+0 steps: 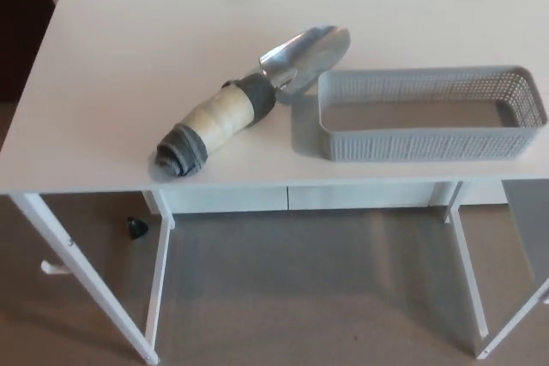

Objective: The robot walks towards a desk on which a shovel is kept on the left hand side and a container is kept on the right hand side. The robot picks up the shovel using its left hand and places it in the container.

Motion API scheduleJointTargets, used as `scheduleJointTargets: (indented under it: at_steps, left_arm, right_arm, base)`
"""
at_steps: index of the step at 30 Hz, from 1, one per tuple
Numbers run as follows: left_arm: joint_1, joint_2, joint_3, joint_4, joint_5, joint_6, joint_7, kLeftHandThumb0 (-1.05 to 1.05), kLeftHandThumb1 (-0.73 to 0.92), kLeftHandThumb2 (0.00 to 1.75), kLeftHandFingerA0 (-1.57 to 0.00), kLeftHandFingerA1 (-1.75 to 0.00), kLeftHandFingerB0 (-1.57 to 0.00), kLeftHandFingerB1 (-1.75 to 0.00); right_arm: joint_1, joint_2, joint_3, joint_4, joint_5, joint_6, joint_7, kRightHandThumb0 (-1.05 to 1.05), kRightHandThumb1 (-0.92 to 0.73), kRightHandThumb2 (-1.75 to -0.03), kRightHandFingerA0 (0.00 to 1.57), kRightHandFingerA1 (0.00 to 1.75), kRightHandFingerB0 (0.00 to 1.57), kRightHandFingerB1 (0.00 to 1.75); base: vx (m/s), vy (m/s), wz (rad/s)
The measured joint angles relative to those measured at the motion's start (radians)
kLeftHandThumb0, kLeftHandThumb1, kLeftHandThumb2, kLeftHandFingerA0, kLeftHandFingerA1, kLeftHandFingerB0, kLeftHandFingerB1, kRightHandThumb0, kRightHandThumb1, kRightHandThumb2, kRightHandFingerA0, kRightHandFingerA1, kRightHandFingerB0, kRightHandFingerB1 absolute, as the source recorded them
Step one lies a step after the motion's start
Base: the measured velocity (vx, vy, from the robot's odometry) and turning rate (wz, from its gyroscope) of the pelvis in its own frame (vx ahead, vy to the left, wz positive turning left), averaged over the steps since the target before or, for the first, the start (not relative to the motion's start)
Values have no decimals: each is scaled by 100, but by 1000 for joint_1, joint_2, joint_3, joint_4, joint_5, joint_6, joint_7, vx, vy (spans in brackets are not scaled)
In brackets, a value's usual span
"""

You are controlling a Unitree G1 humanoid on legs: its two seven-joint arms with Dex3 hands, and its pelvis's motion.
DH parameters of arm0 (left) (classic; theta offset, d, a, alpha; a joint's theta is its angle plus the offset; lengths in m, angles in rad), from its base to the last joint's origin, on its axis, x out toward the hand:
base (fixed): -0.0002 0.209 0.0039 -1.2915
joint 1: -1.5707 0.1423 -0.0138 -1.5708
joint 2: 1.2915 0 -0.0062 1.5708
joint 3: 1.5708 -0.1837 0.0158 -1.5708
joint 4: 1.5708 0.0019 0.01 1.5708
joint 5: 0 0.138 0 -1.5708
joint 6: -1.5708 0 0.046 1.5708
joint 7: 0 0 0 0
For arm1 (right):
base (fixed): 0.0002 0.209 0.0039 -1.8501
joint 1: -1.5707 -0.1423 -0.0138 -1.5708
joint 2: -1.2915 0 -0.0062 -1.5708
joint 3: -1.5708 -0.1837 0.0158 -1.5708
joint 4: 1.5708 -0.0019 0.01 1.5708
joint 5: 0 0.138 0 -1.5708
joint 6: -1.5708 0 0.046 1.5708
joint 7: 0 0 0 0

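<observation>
Shovel (249,105) and container (429,115) are seen lying on a white surface (129,57), viewed from above by the head camera. The shovel is laid diagonally, left of the container: its thick handle, wrapped in pale material with grey bands at both ends, is pointed toward the near left edge of the surface, while its shiny metal blade is turned up and away to the right. The blade tip is found just beside the far left corner of the container; whether the two are touching cannot be told. The container is a grey, perforated, rectangular basket set with its long side parallel to the near edge of the surface, and nothing is seen inside it. Its right end is placed close to the right border of the picture.

Neither robot hand is shown in the picture, so how far each is open, and what is held, cannot be told. The shovel is gripped by nothing.

Under the surface, white legs (81,276) are seen standing on a grey-brown floor (300,297), and a small dark object (135,228) is seen on the floor near the left legs.
</observation>
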Motion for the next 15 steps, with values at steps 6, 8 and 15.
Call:
scheduleJointTargets:
  at_steps: [6,8,15]
  left_arm:
    - [-2,6,9,1,0,-6,-1,-67,85,66,-30,-36,-23,-31]
    - [-3,9,13,1,0,-6,-1,-67,85,66,-30,-36,-23,-31]
    - [-6,11,14,0,0,-6,-1,-67,85,66,-30,-36,-23,-31]
  right_arm:
    - [-4,7,5,-5,-1,-3,-3,-60,-62,-83,29,50,17,43]
    - [-5,9,6,-5,-1,-3,-3,-60,-62,-83,29,50,17,43]
    - [-8,9,6,-5,-1,-3,-4,-60,-62,-83,29,50,17,43]
  base:
    - [112,9,5]
    - [102,10,5]
    - [61,-118,9]
